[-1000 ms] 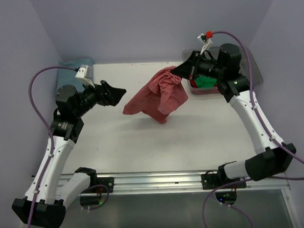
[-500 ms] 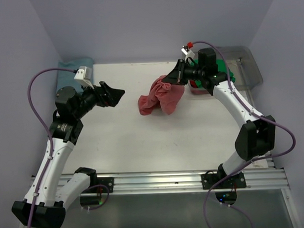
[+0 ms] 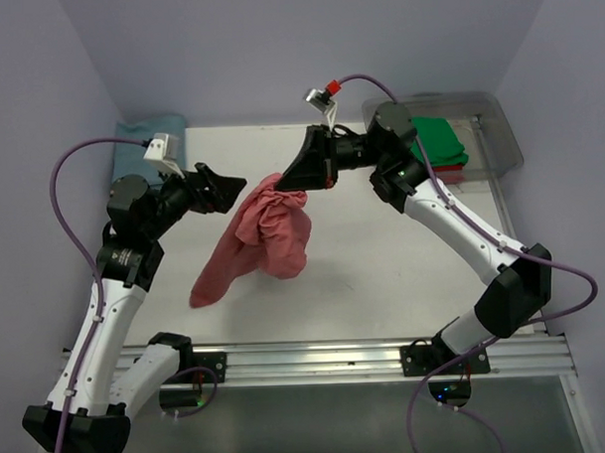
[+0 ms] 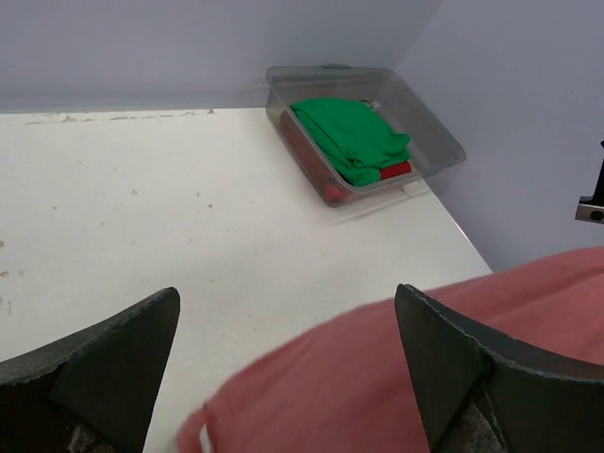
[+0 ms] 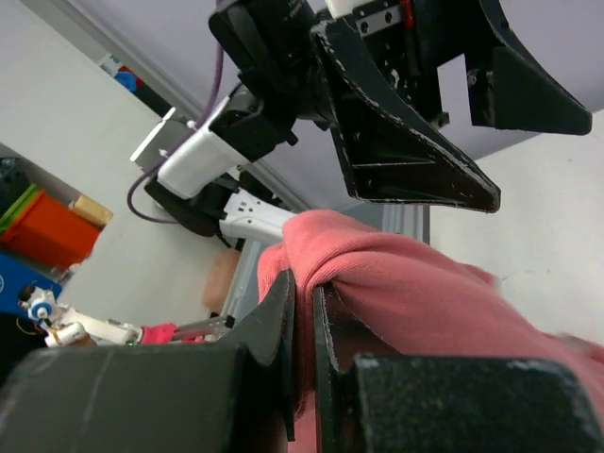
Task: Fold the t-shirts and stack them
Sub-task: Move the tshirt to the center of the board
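My right gripper (image 3: 293,177) is shut on the salmon-red t-shirt (image 3: 258,238) and holds it in the air over the table's middle left; the cloth hangs down toward the front left. The pinched fold shows in the right wrist view (image 5: 396,283). My left gripper (image 3: 233,184) is open and empty, level with the raised cloth and just left of it; the shirt (image 4: 415,377) lies between and below its fingers. A bright green t-shirt (image 3: 441,139) lies in the clear bin (image 3: 493,130) on a red one (image 4: 396,171). A teal-blue t-shirt (image 3: 145,133) lies folded at the back left.
The clear plastic bin stands at the table's back right corner, also in the left wrist view (image 4: 436,132). Lilac walls close the back and sides. A metal rail (image 3: 317,360) runs along the near edge.
My right arm has swung left from the bin, carrying the salmon-red shirt from back right to middle left, close to the left gripper. The left arm has hardly moved.
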Controlling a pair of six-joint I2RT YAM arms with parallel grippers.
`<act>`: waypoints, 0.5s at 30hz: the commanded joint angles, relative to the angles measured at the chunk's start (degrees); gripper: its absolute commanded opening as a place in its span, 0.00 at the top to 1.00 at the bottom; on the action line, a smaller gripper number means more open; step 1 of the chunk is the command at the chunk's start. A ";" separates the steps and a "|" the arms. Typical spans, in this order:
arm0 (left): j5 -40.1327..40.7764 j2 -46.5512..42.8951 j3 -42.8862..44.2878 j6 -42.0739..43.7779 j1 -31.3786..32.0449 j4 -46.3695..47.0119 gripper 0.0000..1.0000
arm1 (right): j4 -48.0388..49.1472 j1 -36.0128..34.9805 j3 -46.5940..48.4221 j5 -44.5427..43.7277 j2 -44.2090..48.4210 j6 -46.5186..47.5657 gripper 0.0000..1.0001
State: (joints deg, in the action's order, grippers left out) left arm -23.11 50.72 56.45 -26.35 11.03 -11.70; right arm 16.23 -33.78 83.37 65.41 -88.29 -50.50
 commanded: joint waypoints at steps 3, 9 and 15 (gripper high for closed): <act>3.07 -2.02 1.56 1.73 0.05 -0.94 0.00 | -11.50 1.17 5.89 -11.01 0.32 4.13 1.00; 5.62 -3.43 2.53 3.15 0.13 -3.06 0.00 | -48.06 1.26 17.50 -40.24 -10.48 13.32 1.00; 5.80 -3.70 1.65 3.14 0.05 -3.76 0.00 | -58.33 1.17 18.94 -51.16 -19.89 13.67 1.00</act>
State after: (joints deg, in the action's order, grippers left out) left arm -18.48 47.62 56.75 -24.45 11.03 -14.87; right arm -29.36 -32.86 102.50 24.69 -105.54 -38.70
